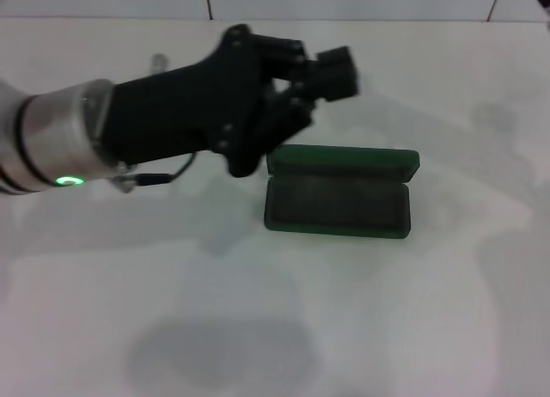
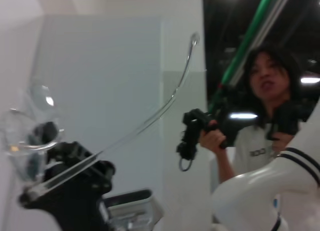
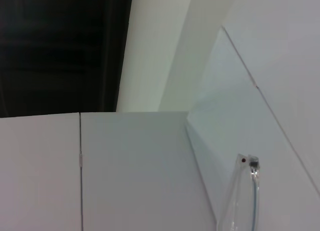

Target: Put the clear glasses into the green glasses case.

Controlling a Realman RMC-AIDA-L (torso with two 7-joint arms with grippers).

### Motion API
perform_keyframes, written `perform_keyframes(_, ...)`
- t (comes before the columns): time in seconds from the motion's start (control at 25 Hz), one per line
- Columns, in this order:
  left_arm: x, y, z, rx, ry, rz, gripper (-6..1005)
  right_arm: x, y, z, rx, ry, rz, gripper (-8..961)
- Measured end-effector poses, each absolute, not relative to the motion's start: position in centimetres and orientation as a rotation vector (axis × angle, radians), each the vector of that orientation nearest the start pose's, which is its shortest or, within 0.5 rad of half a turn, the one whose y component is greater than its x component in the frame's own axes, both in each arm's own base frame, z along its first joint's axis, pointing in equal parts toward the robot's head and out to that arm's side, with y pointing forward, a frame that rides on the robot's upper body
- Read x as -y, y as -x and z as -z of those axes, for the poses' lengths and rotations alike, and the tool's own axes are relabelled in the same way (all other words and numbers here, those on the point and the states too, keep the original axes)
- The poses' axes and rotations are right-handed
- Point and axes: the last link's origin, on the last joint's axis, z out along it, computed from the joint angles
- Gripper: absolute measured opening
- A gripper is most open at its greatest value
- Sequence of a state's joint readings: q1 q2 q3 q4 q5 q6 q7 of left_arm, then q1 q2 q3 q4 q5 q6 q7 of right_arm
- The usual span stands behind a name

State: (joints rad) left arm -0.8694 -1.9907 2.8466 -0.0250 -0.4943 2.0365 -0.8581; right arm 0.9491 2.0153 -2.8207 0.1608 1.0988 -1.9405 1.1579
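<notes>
Clear glasses (image 2: 35,136) held aloft in the left end effector (image 1: 296,92).
Its fingers (image 2: 75,176) pinch the frame, one temple arm arcing free. It hangs above the back left of the green glasses case (image 1: 341,193), which lies open on the white counter (image 1: 361,320). The right end effector is out of sight.

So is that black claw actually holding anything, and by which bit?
Yes. The left gripper holds the clear glasses, pinched near the hinge end of a side arm beside a lens. The other thin side arm sticks out free.
</notes>
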Motion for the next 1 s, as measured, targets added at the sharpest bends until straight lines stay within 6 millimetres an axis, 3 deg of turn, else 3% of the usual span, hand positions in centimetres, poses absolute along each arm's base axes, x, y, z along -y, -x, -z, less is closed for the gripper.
perform_keyframes(0.28,-31.7,11.9,1.4,-0.125,2.715,1.809,64,-37.6,-12.0,-4.3,-0.249,2.159,-1.984,53)
perform_keyframes(0.48,-32.2,11.2,1.2,-0.165,2.666,1.830,64,-37.1,-11.8,-2.9,-0.281,2.223,-1.975,53)
perform_keyframes(0.76,-32.6,11.7,0.9,-0.168,2.644,1.784,57,-36.4,-11.5,-1.9,-0.290,2.270,-1.984,53)
perform_keyframes(1.0,-32.7,13.7,0.3,-0.128,2.591,1.712,57,-36.5,-12.3,-2.9,-0.272,2.222,-1.987,53)
